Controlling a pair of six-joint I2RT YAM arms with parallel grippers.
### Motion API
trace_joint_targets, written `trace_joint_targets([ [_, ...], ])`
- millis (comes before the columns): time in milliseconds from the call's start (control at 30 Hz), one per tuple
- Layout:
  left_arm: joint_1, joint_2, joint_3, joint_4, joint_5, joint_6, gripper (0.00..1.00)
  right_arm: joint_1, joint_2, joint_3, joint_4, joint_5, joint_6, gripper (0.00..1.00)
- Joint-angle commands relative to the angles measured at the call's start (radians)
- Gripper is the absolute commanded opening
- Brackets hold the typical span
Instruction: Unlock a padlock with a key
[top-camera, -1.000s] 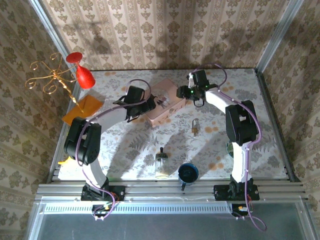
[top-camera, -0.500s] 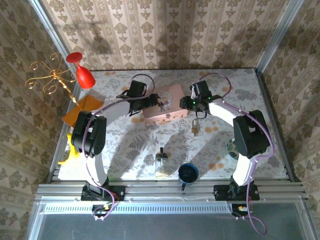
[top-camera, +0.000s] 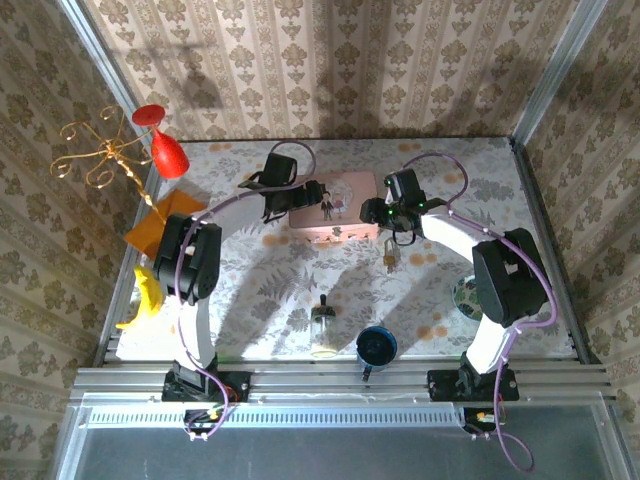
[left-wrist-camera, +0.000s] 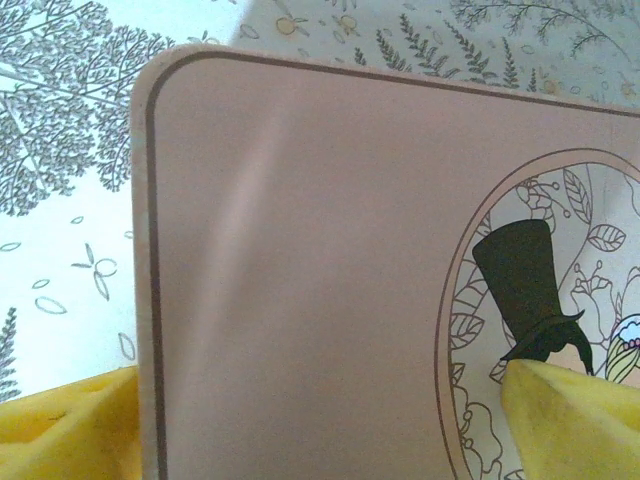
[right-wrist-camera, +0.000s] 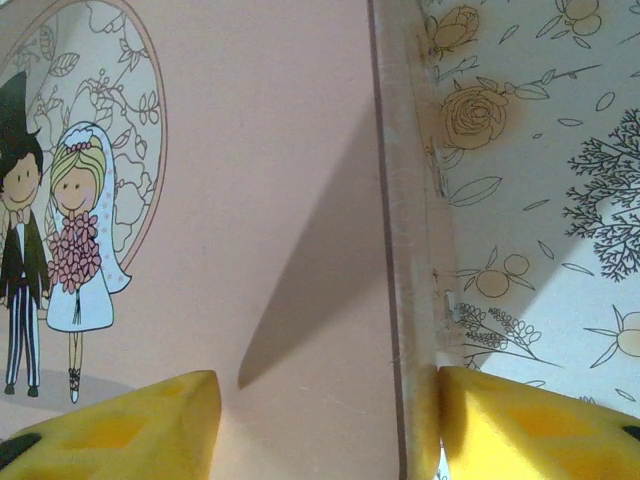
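Observation:
The small brass padlock (top-camera: 388, 254) lies on the floral tablecloth, just in front of the right end of a pink picture box (top-camera: 345, 212). I cannot make out the key. My left gripper (top-camera: 306, 195) (left-wrist-camera: 320, 400) is open over the box's left end, with one yellow finger (left-wrist-camera: 60, 430) outside the box's edge and the other over the lid's picture. My right gripper (top-camera: 386, 213) (right-wrist-camera: 325, 400) is open at the box's right end. One of its fingers (right-wrist-camera: 530, 430) rests against the side wall and the other hangs above the lid.
A glass jar (top-camera: 322, 330) and a blue cup (top-camera: 377, 346) stand near the front edge. At the left are a red goblet (top-camera: 165, 148), a gold wire stand (top-camera: 100, 160), an orange sheet (top-camera: 160, 222) and a yellow toy (top-camera: 146, 296). Metal rails frame the table.
The pink box has turned from a slanted pose to lie square with the table, picture up. Both grippers swung round with its ends, and the right jaws have widened.

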Motion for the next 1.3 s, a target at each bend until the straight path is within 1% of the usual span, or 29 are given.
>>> trace_joint_targets([
  [0, 0.028, 0.018, 0.032, 0.023, 0.04, 0.024, 0.91, 0.007, -0.043, -0.002, -0.032, 0.037, 0.007, 0.65],
  [133, 0.049, 0.001, 0.049, 0.025, 0.04, 0.031, 0.93, 0.004, -0.084, -0.007, -0.07, 0.095, 0.0, 0.71],
  [233, 0.065, -0.033, 0.045, 0.0, 0.036, 0.03, 0.98, 0.003, -0.142, -0.025, -0.09, 0.139, -0.009, 0.75],
  [300, 0.069, -0.082, 0.005, -0.003, 0.01, 0.031, 1.0, 0.002, -0.194, -0.042, -0.112, 0.184, -0.018, 0.77],
  [367, 0.07, -0.143, -0.045, 0.003, -0.022, 0.032, 1.0, 0.001, -0.254, -0.065, -0.124, 0.228, -0.027, 0.8],
  [433, 0.07, -0.21, -0.1, 0.009, -0.056, 0.034, 1.0, -0.001, -0.32, -0.1, -0.132, 0.277, -0.03, 0.87],
  [467, 0.07, -0.249, -0.134, 0.016, -0.07, 0.04, 1.0, -0.005, -0.357, -0.121, -0.136, 0.303, -0.026, 0.91],
  [500, 0.07, -0.288, -0.174, 0.025, -0.086, 0.046, 1.0, -0.007, -0.402, -0.144, -0.138, 0.326, -0.029, 0.99],
  [533, 0.068, -0.324, -0.21, 0.034, -0.103, 0.055, 1.0, -0.011, -0.439, -0.161, -0.142, 0.348, -0.033, 1.0],
  [633, 0.061, -0.458, -0.361, 0.078, -0.192, 0.09, 1.0, -0.02, -0.55, -0.228, -0.151, 0.433, -0.056, 1.0],
  [767, 0.061, -0.671, -0.607, 0.208, -0.355, 0.171, 1.0, -0.051, -0.7, -0.34, -0.151, 0.532, -0.057, 1.0],
  [900, 0.069, -0.889, -0.852, 0.358, -0.491, 0.268, 1.0, -0.103, -0.832, -0.439, -0.136, 0.562, -0.056, 1.0],
  [1000, 0.099, -1.009, -0.967, 0.413, -0.592, 0.338, 1.0, -0.132, -0.913, -0.496, -0.117, 0.595, -0.048, 1.0],
  [1067, 0.134, -1.056, -1.013, 0.436, -0.625, 0.383, 1.0, -0.139, -0.949, -0.535, -0.116, 0.668, 0.015, 1.0],
  [1100, 0.154, -1.072, -1.036, 0.452, -0.634, 0.406, 1.0, -0.145, -0.965, -0.562, -0.089, 0.684, 0.017, 1.0],
  [1200, 0.21, -1.097, -1.105, 0.552, -0.653, 0.484, 1.0, -0.149, -0.99, -0.648, 0.063, 0.662, -0.09, 1.0],
  [1267, 0.257, -1.1, -1.138, 0.608, -0.639, 0.505, 1.0, -0.149, -0.983, -0.691, 0.156, 0.666, -0.139, 1.0],
])
